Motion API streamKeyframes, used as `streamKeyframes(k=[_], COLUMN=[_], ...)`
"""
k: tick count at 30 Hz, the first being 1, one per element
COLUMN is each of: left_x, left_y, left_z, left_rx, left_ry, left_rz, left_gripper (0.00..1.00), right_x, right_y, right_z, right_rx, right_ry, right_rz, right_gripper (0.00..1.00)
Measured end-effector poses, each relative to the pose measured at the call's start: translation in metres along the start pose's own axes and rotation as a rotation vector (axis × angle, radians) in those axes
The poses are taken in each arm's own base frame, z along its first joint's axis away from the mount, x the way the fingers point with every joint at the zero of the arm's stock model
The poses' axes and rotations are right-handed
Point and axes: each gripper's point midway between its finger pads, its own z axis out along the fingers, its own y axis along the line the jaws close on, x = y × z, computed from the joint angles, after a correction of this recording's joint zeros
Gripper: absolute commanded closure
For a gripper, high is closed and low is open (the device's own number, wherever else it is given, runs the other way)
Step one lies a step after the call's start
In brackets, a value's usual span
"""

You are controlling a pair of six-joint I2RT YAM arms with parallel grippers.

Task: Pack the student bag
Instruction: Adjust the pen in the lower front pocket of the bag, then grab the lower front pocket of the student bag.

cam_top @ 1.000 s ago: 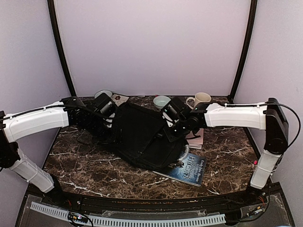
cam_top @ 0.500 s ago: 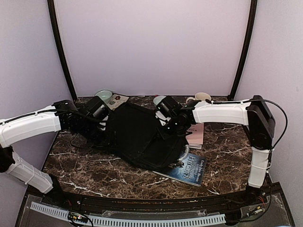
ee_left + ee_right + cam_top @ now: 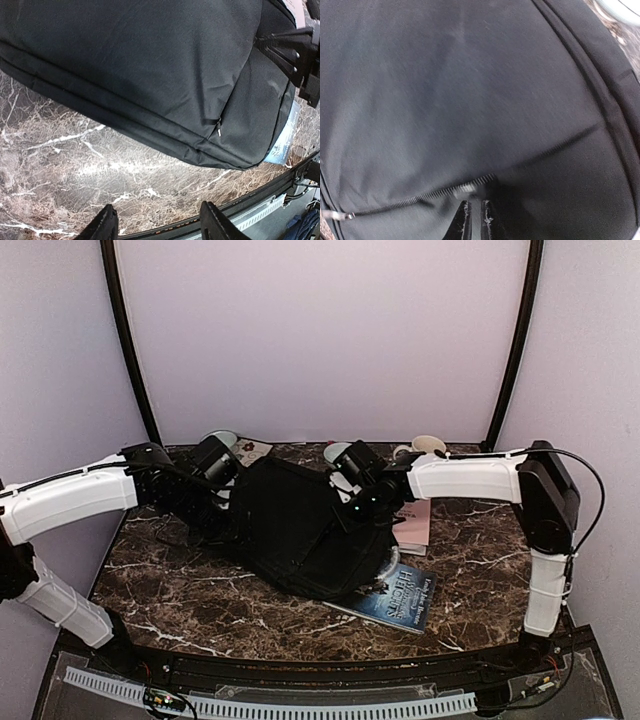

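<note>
The student bag point(image 3: 295, 530) is a big black fabric backpack lying flat in the middle of the marble table; it fills the right wrist view point(image 3: 470, 90) and the top of the left wrist view point(image 3: 150, 65). My right gripper point(image 3: 350, 515) presses down on the bag's right half, its fingers point(image 3: 475, 220) slightly apart just short of a silver zipper slider point(image 3: 470, 188) on a line of zipper teeth. My left gripper point(image 3: 207, 520) is open and empty, held above the table point(image 3: 100, 165) beside the bag's left edge point(image 3: 160, 226).
A blue-covered book point(image 3: 402, 592) sticks out from under the bag's near right corner. A pale notebook point(image 3: 415, 528), a cream mug point(image 3: 428, 447), a teal bowl point(image 3: 337, 451), a second bowl point(image 3: 221, 438) and a small flat device point(image 3: 255, 449) stand along the back.
My right gripper has shifted left across the bag, staying on its top. My left gripper dipped left and came back up beside the bag's left edge.
</note>
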Motion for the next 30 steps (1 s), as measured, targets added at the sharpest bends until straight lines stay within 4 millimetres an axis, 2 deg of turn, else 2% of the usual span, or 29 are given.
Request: streamKeyframes(k=[4, 7, 10, 12, 16, 24, 30], left_x=[-0.004, -0.005, -0.006, -0.008, -0.01, 0.004, 0.009], left_y=[-0.003, -0.004, 0.001, 0.004, 0.013, 0.031, 0.036], left_z=[0.004, 0.008, 0.011, 0.011, 0.013, 0.024, 0.023], left_rx=[-0.006, -0.016, -0.04, -0.051, -0.075, -0.129, -0.138], left_ry=[0.005, 0.012, 0.011, 0.006, 0.0, 0.041, 0.048], left_rz=[0.008, 0.014, 0.009, -0.004, -0.048, -0.095, -0.108], left_gripper=[0.42, 0.41, 0.39, 0.32, 0.26, 0.25, 0.25], right_x=[0.011, 0.013, 0.007, 0.007, 0.02, 0.032, 0.032], right_y=[-0.002, 0.004, 0.02, 0.034, 0.068, 0.118, 0.137], right_z=[-0.014, -0.027, -0.039, -0.044, -0.047, -0.055, -0.045], right_rx=[-0.021, -0.067, -0.139, -0.172, -0.22, -0.275, -0.252], right_ry=[-0.004, -0.012, -0.041, -0.05, -0.033, -0.027, -0.03], right_rz=[0.006, 0.009, -0.021, -0.067, -0.166, -0.301, -0.343], right_gripper=[0.86, 0.77, 0.66, 0.62, 0.55, 0.51, 0.49])
